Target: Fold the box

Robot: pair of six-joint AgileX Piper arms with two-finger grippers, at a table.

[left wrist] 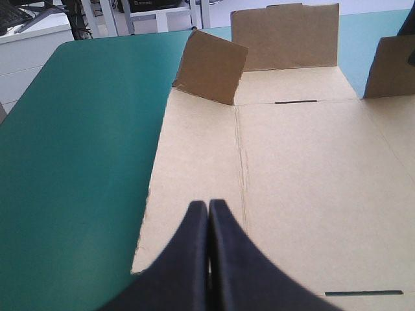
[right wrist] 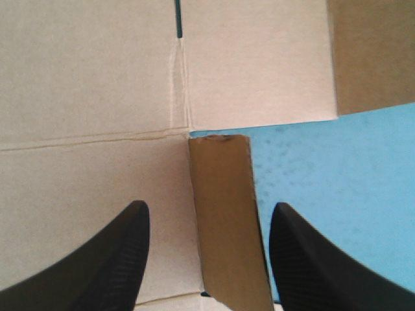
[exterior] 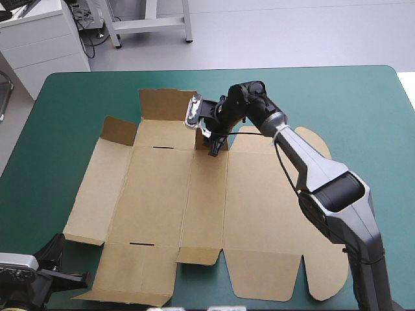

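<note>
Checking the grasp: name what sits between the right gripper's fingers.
A raised flap of the box stands between the right gripper's open fingers, per the right wrist view.

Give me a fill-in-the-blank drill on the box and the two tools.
The right tool is ___, straddling a raised flap of the box.
The left tool is ___, its tip just beside the box.
The box lies on a ___ cover.
Missing words: open; shut; teal-green.
</note>
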